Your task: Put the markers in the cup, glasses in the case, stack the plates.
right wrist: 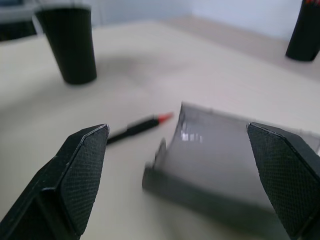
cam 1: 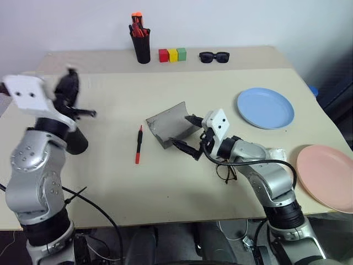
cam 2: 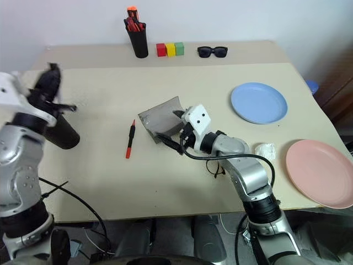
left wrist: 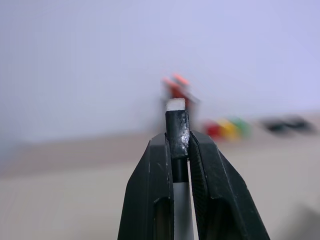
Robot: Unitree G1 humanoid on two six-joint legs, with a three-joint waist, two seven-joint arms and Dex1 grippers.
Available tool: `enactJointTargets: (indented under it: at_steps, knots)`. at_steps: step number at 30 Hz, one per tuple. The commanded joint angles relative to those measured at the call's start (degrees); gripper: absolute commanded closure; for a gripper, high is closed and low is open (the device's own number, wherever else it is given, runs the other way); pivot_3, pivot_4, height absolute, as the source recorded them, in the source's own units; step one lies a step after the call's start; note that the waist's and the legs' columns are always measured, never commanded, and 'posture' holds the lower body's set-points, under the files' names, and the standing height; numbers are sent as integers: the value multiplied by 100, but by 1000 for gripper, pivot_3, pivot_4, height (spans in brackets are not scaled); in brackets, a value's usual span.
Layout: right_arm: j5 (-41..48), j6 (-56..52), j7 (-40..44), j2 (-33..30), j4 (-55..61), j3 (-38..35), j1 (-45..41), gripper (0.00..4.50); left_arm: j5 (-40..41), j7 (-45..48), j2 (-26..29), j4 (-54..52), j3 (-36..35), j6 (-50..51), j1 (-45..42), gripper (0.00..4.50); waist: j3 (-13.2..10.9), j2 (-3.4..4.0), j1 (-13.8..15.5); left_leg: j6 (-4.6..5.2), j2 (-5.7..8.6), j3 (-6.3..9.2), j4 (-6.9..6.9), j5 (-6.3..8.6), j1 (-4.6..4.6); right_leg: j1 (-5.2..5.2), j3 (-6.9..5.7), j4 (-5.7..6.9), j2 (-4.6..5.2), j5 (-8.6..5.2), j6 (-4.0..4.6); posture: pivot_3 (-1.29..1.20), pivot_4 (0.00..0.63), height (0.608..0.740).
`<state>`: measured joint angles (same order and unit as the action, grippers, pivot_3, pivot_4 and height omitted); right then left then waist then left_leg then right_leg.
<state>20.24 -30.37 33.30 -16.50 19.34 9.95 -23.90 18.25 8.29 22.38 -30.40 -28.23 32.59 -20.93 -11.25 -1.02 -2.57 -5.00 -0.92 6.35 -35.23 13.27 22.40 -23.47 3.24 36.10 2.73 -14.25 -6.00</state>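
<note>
Left jaws (left wrist: 181, 150) clamped on seemingly upright marker (left wrist: 177, 125); right jaws (cam 1: 187, 134) apart beside case (cam 1: 168, 126).

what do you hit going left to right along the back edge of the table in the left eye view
pen holder with orange-capped markers → red block → yellow block → green block → black sunglasses

pen holder (cam 1: 143, 47) with orange-capped markers, table's far edge; red, yellow, green blocks (cam 1: 172, 54) beside it; sunglasses (cam 1: 214, 56) next
</note>
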Motion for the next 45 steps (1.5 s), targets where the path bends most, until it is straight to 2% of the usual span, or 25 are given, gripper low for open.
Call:
enactJointTargets:
  at_steps: [1,3,12,17,24,30,34,36,38,42,45]
  knots:
    - [549,127,184,378,308,-102,-408,0,-486,-486,116,309,-267,-735,-170,4454,0,0,0,0,-1,1,1,0,-2,0,-1,3,-3,1,-1,0,150,740]
    - [619,149,430,401,331,44,-556,0,-678,-608,102,502,-204,-1046,-130,4454,0,0,14,0,-1,7,1,0,-2,0,-5,5,-4,1,-2,0,150,740]
    - [355,356,514,443,-47,253,-719,0,-1379,-762,92,988,169,-1883,556,4454,2,-4,16,0,0,7,0,0,0,3,-6,2,-1,0,1,0,150,740]
    - [321,370,537,447,-9,316,-640,0,-1426,-819,24,1225,189,-2092,669,4454,2,-3,6,0,-1,7,1,0,-2,2,-6,5,-2,0,1,0,150,740]
    - [297,362,520,441,29,360,-585,0,-1457,-885,43,1459,202,-2252,612,1224,2,-4,12,0,-1,7,1,0,-1,2,-6,4,-2,0,0,0,150,740]
    - [299,349,505,388,59,313,-555,0,-943,-605,-81,1140,334,-2279,458,1224,2,-4,15,0,-1,7,1,0,-1,2,-6,4,-2,1,0,0,150,740]
    - [326,305,533,212,108,182,-520,0,-31,295,7,348,1057,-1493,423,1224,2,-4,36,-1,0,7,0,0,1,4,-7,2,0,0,0,0,150,740]
    - [319,320,559,93,96,112,-495,0,189,435,128,64,1427,-674,429,676,2,-4,22,0,0,7,-1,0,1,5,-6,1,1,0,0,0,150,740]
    - [314,343,585,-21,81,70,-469,0,30,303,307,-43,1846,277,417,19,2,-3,5,0,0,7,0,0,-1,4,-6,4,-1,0,0,0,150,740]
    - [313,348,616,-194,97,41,-425,0,-306,-421,169,-56,2182,1771,204,19,1,-2,-43,1,-1,8,2,0,-6,2,-5,11,-5,0,0,0,150,740]
    - [423,196,841,-485,255,43,-331,0,-182,-823,-355,116,2108,3137,-124,19,1,-2,-3,1,-1,12,0,0,-4,2,-7,12,-6,0,-2,0,150,740]
